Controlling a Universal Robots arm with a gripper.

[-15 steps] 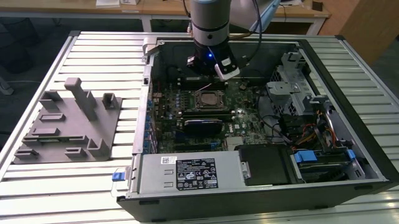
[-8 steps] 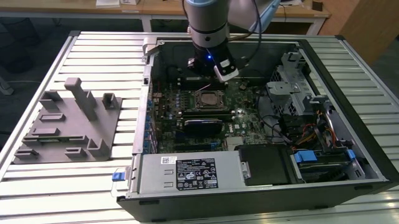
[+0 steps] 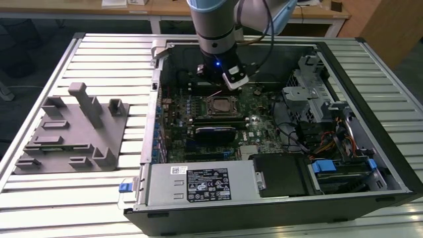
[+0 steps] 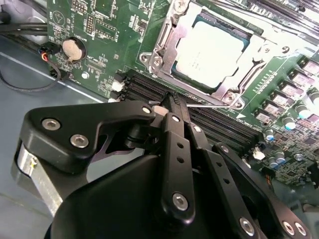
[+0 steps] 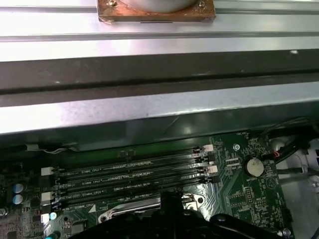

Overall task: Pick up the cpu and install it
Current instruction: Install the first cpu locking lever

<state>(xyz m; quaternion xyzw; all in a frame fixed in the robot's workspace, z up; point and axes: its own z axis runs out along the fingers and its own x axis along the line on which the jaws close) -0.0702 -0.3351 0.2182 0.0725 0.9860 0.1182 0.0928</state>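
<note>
The cpu [image 4: 212, 47], a pale silvery square chip, lies in the motherboard socket under its metal retention frame [image 4: 164, 47]. In the exterior view the cpu [image 3: 218, 105] sits at the middle of the open computer case. My gripper [image 4: 173, 103] hangs just beside the socket, above the memory slots [image 4: 149, 89], with its black fingers pressed together and nothing visible between them. A thin metal socket lever [image 4: 212, 105] runs out from beside the fingertips. The arm [image 3: 217, 44] reaches down into the case from the back, and the gripper [image 3: 213, 85] is just behind the socket.
A grey plastic tray [image 3: 73, 134] with upright posts lies outside the case on the exterior view's left. Inside the case are the power supply [image 3: 198, 183] at the front, a drive cage [image 3: 310, 94] and cables on the exterior view's right, and a coin battery [image 5: 254, 166].
</note>
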